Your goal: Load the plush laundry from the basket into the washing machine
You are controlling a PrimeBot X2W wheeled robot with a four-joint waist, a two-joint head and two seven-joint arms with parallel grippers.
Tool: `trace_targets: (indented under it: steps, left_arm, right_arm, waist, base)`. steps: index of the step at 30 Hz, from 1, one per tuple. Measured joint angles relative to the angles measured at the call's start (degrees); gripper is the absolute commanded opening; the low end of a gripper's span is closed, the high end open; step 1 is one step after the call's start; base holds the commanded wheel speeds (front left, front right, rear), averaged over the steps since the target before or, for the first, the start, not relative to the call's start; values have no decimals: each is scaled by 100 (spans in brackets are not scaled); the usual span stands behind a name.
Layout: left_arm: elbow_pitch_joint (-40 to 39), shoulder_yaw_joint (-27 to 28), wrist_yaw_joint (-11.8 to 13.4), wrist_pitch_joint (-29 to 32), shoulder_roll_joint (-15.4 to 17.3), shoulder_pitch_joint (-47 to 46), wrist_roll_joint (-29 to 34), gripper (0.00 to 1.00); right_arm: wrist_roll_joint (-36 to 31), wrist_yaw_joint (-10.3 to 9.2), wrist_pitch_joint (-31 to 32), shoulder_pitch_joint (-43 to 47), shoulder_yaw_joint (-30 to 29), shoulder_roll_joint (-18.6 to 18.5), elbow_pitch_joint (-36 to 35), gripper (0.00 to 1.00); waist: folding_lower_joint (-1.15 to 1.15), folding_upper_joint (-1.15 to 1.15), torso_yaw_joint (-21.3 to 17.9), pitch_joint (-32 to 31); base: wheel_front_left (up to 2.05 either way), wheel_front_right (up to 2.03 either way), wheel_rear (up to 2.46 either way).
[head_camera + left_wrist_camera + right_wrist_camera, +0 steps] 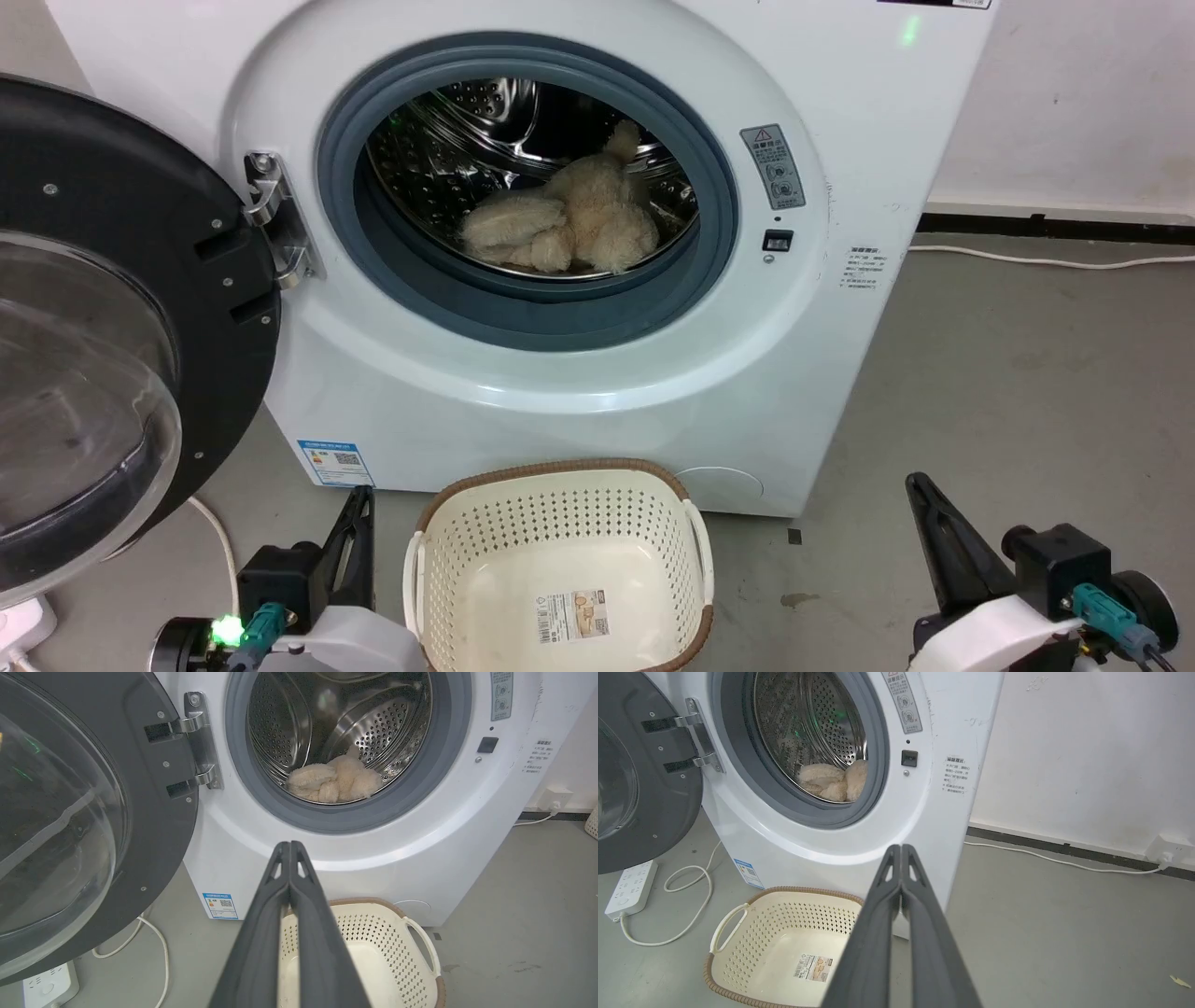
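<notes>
Head view: the plush laundry (569, 229) lies in the drum of the washing machine (523, 392), behind the grey seal. The basket (560, 471) stands on the floor just before the machine, label sticker bare.
Left end effector (290, 847): fingers pressed together, holding nothing.
Right end effector (901, 849): likewise closed, holding nothing.
Risk: the door (93, 327) stands wide open beside the left arm, so a careless swing could strike it. The plush seems near the drum's front and might catch in the seal.
Floor (1008, 373): grey concrete. A power strip (630, 889) and white cable (686, 896) could snag the wheels.
Room: plain white wall (1087, 742), dark skirting.
</notes>
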Motion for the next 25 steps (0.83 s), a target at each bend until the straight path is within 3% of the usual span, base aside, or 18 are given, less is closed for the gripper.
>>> trace_targets:
  steps: [25]
  left_arm:
    - [-92,21,45,203,-13,-115,194,0]
  right_arm:
    - [-160,1,207,-103,-64,0,-5,0]
  waist:
    - [0,0,-25,-2]
  base:
    - [0,0,0]
